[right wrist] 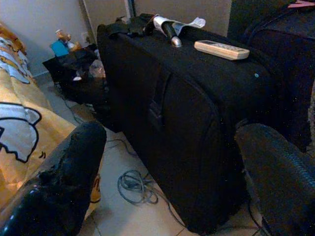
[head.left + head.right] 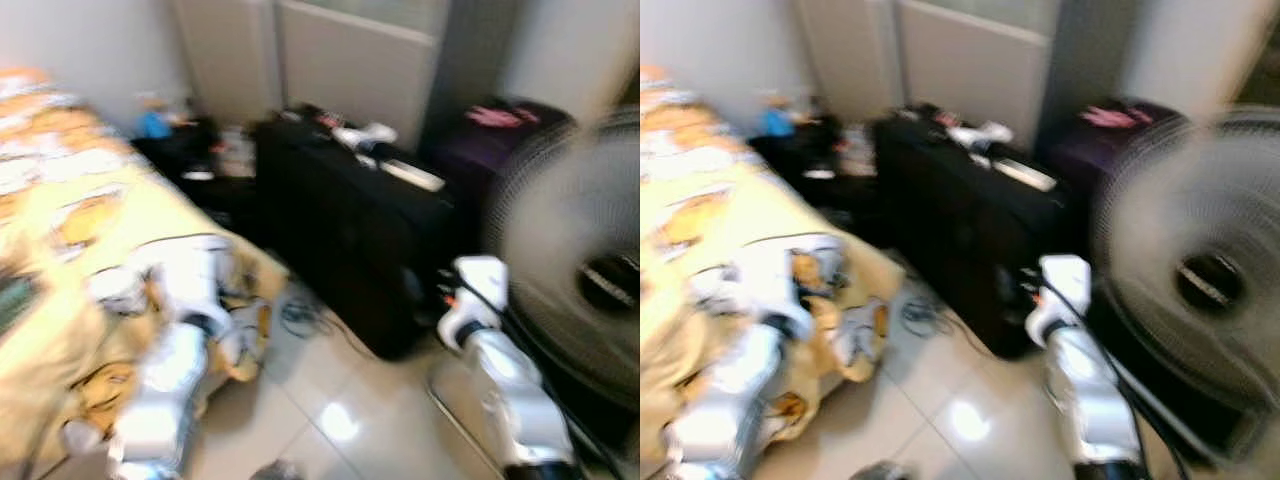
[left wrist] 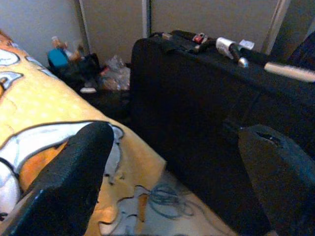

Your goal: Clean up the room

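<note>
A large black suitcase (image 2: 360,240) stands upright on the tiled floor, blurred in the head views. On its top lie a white remote (image 1: 221,49), a crumpled white item (image 1: 170,23) and small odds and ends. A tangle of grey cable (image 1: 134,186) lies on the floor by its base. My left gripper (image 3: 177,182) is open, hovering over the bed's corner and facing the suitcase. My right gripper (image 1: 172,182) is open too, close to the suitcase's side. Nothing is between either pair of fingers.
A bed with a yellow cartoon blanket (image 2: 90,250) fills the left. A standing fan (image 2: 580,270) is at the right. A dark purple bag (image 2: 500,135) sits behind the suitcase. Clutter and a blue toy (image 3: 59,56) crowd the far corner by the wall.
</note>
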### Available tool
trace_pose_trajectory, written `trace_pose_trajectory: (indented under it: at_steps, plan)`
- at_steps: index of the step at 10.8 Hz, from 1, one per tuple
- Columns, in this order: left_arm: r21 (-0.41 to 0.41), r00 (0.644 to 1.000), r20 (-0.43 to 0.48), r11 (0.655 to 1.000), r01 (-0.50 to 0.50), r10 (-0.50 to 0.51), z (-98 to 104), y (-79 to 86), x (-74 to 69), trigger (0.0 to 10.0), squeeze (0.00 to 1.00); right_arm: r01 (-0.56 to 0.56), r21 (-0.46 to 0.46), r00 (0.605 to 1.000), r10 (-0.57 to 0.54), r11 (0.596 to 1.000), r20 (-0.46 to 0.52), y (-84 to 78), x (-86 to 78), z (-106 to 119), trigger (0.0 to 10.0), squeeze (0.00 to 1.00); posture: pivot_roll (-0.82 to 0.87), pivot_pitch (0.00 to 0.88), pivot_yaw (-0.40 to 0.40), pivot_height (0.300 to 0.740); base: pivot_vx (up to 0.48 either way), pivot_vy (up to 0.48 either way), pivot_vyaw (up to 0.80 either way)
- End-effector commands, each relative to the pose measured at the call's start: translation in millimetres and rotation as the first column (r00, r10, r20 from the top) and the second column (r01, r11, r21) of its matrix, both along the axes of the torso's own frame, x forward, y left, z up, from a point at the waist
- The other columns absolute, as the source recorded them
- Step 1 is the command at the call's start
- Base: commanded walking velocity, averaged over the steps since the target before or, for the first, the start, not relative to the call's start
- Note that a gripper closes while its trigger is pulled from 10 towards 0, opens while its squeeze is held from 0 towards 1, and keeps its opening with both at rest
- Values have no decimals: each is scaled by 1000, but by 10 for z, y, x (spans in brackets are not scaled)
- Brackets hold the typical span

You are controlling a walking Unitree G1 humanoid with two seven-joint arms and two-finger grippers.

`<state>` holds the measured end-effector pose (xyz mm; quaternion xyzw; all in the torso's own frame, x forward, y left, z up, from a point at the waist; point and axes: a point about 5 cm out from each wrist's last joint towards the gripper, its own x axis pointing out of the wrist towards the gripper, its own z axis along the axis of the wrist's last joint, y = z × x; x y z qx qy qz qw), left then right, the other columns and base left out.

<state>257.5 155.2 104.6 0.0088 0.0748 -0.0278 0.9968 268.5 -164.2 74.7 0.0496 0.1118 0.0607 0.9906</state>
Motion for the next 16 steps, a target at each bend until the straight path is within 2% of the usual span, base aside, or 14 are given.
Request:
trace_pose_trajectory:
  at_steps: [1,3,4,6,7,8,9,10,12,13,14,16]
  plan:
    - [76,999,39,997,-4,1,29,52,-24,10000,0,8,25,1000,-8,1000,6,50,-21,40,10000,1000,-86,0,33,740,0,0,800]
    - [73,1000,-5,997,23,-23,26,60,-33,10000,0,62,-32,998,-63,998,-14,-6,-142,-78,10000,1000,-44,0,43,740,0,0,800]
    - [89,1000,12,996,6,-7,94,47,-25,10000,0,68,-72,998,-68,995,1,-50,-172,-84,10000,1000,-53,0,55,740,0,0,800]
    - [123,1000,-16,992,-1,3,-11,96,-30,10000,0,82,-82,997,-82,993,4,-51,-180,-38,10000,1000,-84,0,66,740,0,152,766]
    - [127,999,-32,992,16,-12,-35,78,-37,10000,0,78,-139,997,-75,987,26,-67,-184,-11,10000,1000,-89,0,66,740,0,311,500]
    - [151,998,-48,988,40,-33,-73,65,-56,10000,0,98,-133,995,-93,986,48,-75,-181,18,10000,1000,-100,0,66,740,0,319,0]
    - [155,998,-55,987,45,-37,-83,58,-63,10000,0,125,-110,991,-119,986,58,-86,-181,50,10000,0,-102,0,65,740,0,319,0]
    - [159,998,-54,986,49,-41,-75,48,-50,10000,0,194,-36,977,-190,980,92,-98,-181,87,10000,0,-104,0,66,740,0,319,0]
    - [156,997,-57,986,52,-44,-66,42,-41,10000,0,202,-24,977,-200,979,71,-103,-196,77,10000,0,-106,0,69,740,0,322,0]
    - [155,997,-60,986,53,-45,-67,38,-32,10000,0,156,-10,987,-156,988,42,-86,-207,57,10000,0,-108,0,72,740,0,322,0]
    - [153,997,-62,987,52,-43,-71,40,-32,10000,0,88,62,995,-91,994,39,-22,-241,63,10000,0,-108,0,72,740,0,319,0]
    - [151,997,-68,988,42,-32,-85,62,-48,10000,0,95,108,995,-97,990,18,19,-249,60,10000,0,-96,0,65,740,0,321,0]
